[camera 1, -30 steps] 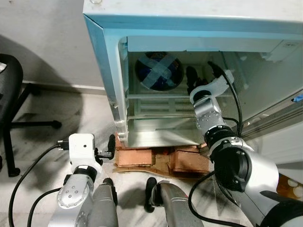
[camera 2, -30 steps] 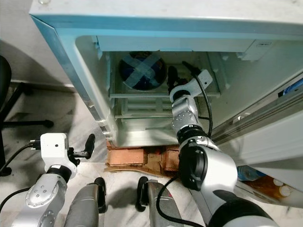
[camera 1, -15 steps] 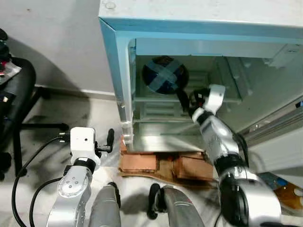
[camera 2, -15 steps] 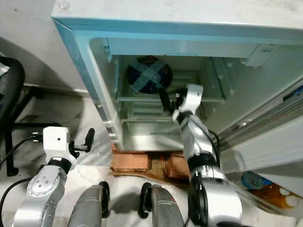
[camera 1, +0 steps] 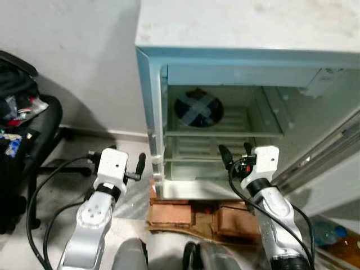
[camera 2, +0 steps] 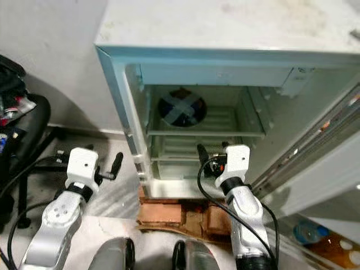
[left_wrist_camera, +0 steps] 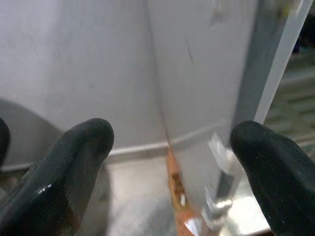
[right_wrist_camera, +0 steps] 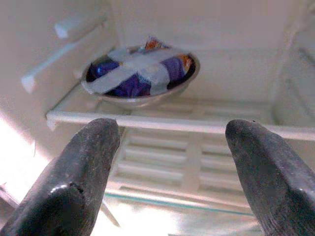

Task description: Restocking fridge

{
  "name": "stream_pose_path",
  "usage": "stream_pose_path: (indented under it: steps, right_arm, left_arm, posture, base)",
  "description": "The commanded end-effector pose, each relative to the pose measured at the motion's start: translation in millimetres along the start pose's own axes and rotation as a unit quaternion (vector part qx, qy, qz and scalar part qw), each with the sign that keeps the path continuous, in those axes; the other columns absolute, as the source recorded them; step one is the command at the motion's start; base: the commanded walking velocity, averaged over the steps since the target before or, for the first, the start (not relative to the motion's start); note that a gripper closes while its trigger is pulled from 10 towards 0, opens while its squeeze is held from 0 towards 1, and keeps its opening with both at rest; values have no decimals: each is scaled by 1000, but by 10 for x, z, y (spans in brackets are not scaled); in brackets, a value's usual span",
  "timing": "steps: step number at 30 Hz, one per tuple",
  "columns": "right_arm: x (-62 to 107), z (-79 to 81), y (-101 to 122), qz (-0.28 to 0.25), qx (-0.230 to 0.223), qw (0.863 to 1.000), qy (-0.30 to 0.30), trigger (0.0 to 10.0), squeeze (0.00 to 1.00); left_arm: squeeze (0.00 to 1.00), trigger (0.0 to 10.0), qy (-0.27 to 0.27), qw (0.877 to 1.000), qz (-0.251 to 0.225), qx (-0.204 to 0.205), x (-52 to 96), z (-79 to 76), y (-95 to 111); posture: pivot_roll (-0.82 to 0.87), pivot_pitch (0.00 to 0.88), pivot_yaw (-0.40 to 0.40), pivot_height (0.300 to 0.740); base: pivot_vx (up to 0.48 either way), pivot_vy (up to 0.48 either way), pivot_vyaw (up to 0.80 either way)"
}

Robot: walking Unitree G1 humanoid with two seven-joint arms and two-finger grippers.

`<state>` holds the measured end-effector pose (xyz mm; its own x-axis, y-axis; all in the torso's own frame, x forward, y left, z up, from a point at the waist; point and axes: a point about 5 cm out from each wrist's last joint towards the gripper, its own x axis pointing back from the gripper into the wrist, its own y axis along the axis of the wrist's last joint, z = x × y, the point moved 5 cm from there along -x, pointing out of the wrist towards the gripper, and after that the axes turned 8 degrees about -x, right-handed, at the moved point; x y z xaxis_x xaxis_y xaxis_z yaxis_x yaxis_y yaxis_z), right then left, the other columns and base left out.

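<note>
The small fridge (camera 1: 236,34) stood open at twelve o'clock from the robot, pale blue at its front edges, with a white, scuffed top. Its door (camera 1: 332,169) swung out toward three o'clock. The cabinet rested on reddish bricks (camera 1: 169,211) laid over the pale floor (camera 1: 56,185). A black office chair (camera 1: 22,129) piled with odds and ends sat at nine o'clock. Inside the fridge, on the upper shelf (right_wrist_camera: 172,125), a metal bowl (right_wrist_camera: 140,73) held dark blue wrapped contents, sealed by two strips of pale tape crossed over its mouth; from the head camera it sat toward eleven o'clock of the compartment, close to the back wall. The right gripper (camera 1: 235,156) hung just in front of the lower opening, below the shelf and apart from the bowl, its two black fingers (right_wrist_camera: 81,177) spread wide with nothing between them. The left gripper (camera 1: 139,167) was held outside the cabinet at about ten o'clock, near the blue side wall, fingers (left_wrist_camera: 74,162) likewise parted and empty, pointing along the fridge's outer side.
</note>
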<state>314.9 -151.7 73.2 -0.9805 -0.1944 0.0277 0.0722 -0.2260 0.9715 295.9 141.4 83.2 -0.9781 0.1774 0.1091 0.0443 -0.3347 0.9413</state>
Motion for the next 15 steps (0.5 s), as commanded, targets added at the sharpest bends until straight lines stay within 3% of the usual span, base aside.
stream_pose_path:
  steps: [1,8,15]
  right_arm:
    - [33,5,47,-4,-6,1000,-15,10000,0]
    - [61,-77,55,-2,-5,999,-52,10000,0]
    - [97,-145,35,6,-21,997,-74,10000,0]
  left_arm:
    - [0,10000,-10,1000,1,-6,-20,-39,-29]
    - [0,10000,-17,1000,-2,-8,-41,-61,-54]
    - [0,10000,-16,1000,1,-1,-44,-88,-89]
  posture:
    - [124,46,-25,740]
    - [114,39,-23,740]
    - [109,38,-28,740]
  base:
    - [0,0,0]
    - [0,0,0]
    - [-252,0,0]
